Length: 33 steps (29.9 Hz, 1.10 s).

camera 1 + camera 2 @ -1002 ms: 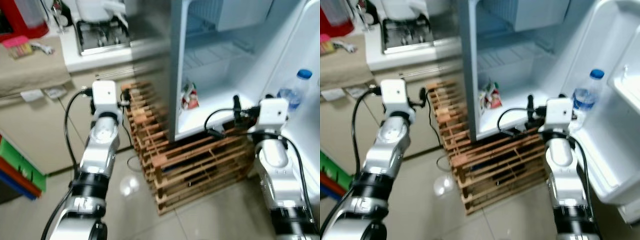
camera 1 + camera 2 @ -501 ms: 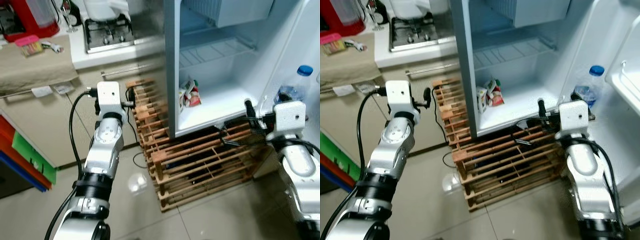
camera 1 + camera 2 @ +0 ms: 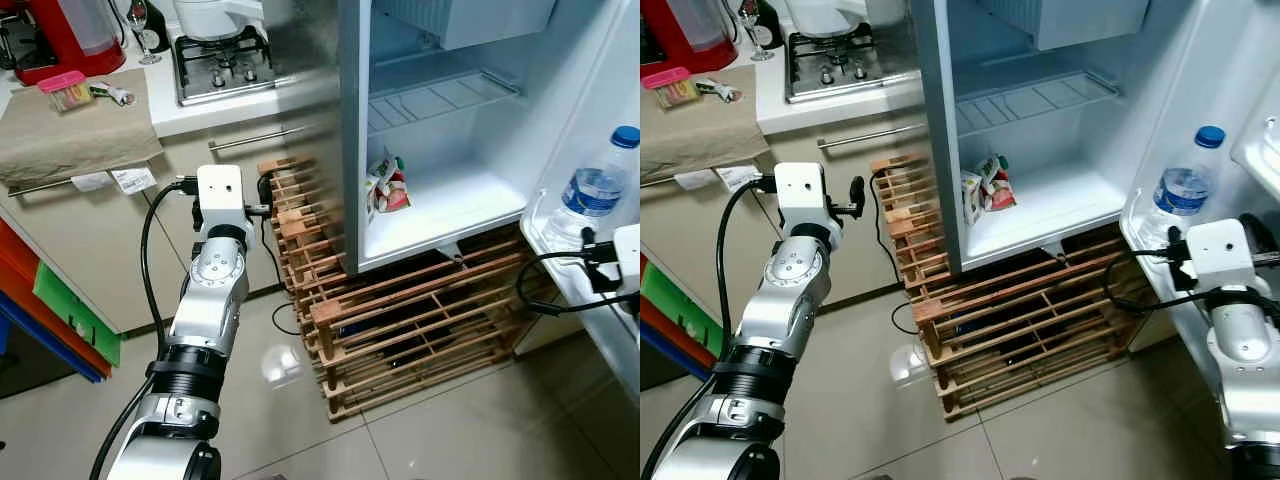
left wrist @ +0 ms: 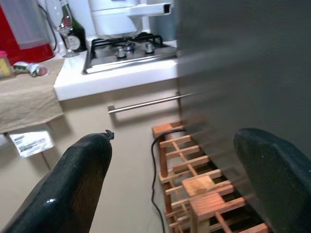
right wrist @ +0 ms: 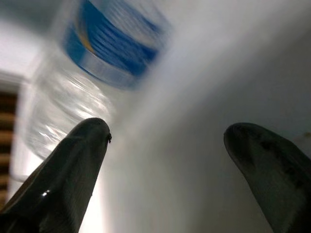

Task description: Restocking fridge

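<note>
I had the fridge [image 3: 940, 120] door swung wide for restocking, w/ a water bottle [image 3: 1181, 192] standing upright in the door shelf [image 3: 575, 262], prob. so it wouldn't tip. My right hand [image 5: 165, 160] sat just beside that bottle, fingers apart, nothing held; the blurred wrist view hid whether it touched. Left hand [image 4: 175, 179] hung spread and empty near the wooden rack [image 3: 400, 310] under the fridge. Small packets [image 3: 385, 187] lay on the lower shelf; labels unreadable.
</note>
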Available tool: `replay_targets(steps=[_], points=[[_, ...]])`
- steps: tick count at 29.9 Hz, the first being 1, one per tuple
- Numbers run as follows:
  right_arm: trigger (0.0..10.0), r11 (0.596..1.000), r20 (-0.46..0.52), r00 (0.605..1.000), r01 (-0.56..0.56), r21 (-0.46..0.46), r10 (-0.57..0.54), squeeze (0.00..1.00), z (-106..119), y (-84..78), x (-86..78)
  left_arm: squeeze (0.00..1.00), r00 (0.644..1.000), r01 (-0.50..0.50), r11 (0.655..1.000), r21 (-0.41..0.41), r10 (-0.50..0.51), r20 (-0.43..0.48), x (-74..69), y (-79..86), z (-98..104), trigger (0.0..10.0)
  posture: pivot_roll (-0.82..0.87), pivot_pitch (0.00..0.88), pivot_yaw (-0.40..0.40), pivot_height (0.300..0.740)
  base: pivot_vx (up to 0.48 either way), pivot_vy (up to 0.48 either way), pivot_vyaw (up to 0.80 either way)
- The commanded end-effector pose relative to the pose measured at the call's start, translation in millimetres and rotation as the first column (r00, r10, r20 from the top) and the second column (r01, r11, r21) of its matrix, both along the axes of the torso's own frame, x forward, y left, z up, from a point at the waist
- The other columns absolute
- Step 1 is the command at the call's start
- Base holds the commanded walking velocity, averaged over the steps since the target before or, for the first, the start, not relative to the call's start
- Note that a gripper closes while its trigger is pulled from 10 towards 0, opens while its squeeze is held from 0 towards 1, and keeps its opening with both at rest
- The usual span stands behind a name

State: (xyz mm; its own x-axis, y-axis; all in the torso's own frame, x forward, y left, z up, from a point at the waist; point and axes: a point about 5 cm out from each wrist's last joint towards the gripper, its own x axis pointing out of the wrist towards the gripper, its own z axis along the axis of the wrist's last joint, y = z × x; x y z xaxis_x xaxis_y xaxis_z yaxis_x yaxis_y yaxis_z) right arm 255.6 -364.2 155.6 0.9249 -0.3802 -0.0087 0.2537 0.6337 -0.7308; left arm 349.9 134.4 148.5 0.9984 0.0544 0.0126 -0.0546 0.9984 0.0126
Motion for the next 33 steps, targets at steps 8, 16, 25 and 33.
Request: replay_targets(steps=[8, 16, 25, 33], points=[[10.0, 0.978, 0.19, 0.959, 0.207, 0.037, -0.21, 0.12, 38.8, -40.2, -8.6, 0.0, 1.0, -0.004, 1.0, -0.005, 0.004, 0.001, 0.1, 0.6, 1.1, 10.0, -0.22, 0.0, 0.11, 0.74, 0.0, 0.0, 0.0], [10.0, 0.878, 0.312, 0.939, -0.269, 0.395, 0.147, 0.13, 15.1, 74.0, 30.1, 0.0, 1.0, -0.017, 1.0, -0.009, 0.017, 0.005, -0.2, 2.0, 1.3, 10.0, -0.21, 0.0, 0.101, 0.74, 0.0, 0.0, 0.19], [10.0, 0.614, 0.321, 0.867, -0.498, 0.613, 0.382, 0.17, -20.2, 181.4, 42.3, 0.0, 0.998, -0.03, 0.999, 0.02, 0.028, 0.057, -3.4, 13.2, 2.9, 10.0, -0.17, 0.0, 0.077, 0.74, 0.0, 0.0, 0.69], [10.0, 0.556, 0.321, 0.916, -0.402, 0.728, 0.242, 0.21, -30.3, 175.2, 58.5, 0.0, 0.996, -0.053, 0.998, 0.037, 0.055, -0.064, -19.8, 37.1, -25.6, 10.0, -0.12, 0.0, 0.033, 0.74, 0.0, 0.0, 0.62]])
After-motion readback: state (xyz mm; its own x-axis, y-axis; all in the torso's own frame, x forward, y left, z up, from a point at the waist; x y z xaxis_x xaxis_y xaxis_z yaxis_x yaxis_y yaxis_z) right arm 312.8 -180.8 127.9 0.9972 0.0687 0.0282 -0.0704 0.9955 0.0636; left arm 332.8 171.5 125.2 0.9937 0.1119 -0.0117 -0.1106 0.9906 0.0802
